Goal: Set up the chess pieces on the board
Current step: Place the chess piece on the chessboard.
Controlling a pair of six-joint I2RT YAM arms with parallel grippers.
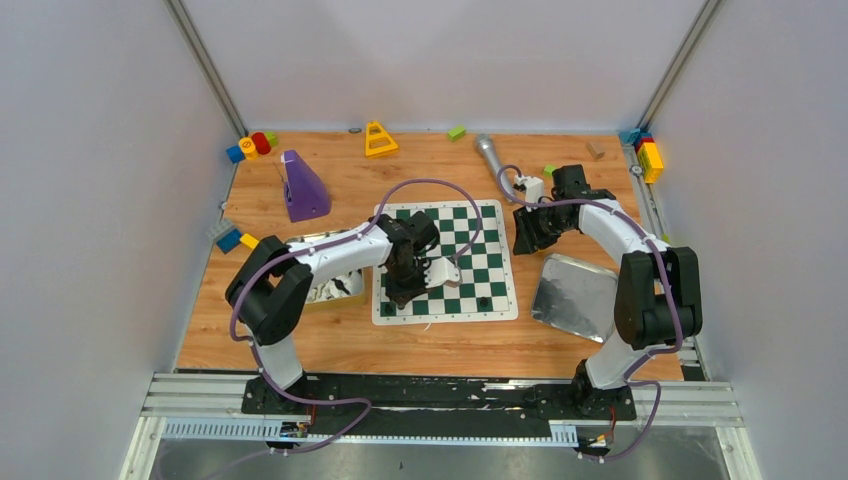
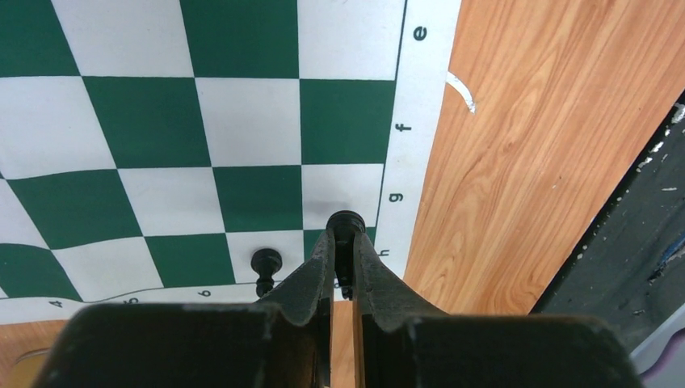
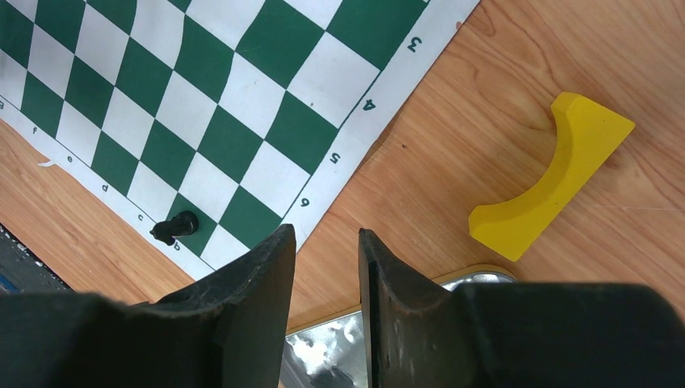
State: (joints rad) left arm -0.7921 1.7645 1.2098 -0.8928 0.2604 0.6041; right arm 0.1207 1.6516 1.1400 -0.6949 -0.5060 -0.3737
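Since the left gripper (image 2: 343, 242) pinched a black chess piece (image 2: 346, 220) over the g-h edge squares of the board (image 2: 242, 121), it probably needed lowering upright before release, while the right gripper (image 3: 327, 242) hung spread, empty.

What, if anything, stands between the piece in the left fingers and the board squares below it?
Nothing visible. The left fingers hold a black piece over bare edge squares of the board; a black pawn sits on the neighbouring square, apart.
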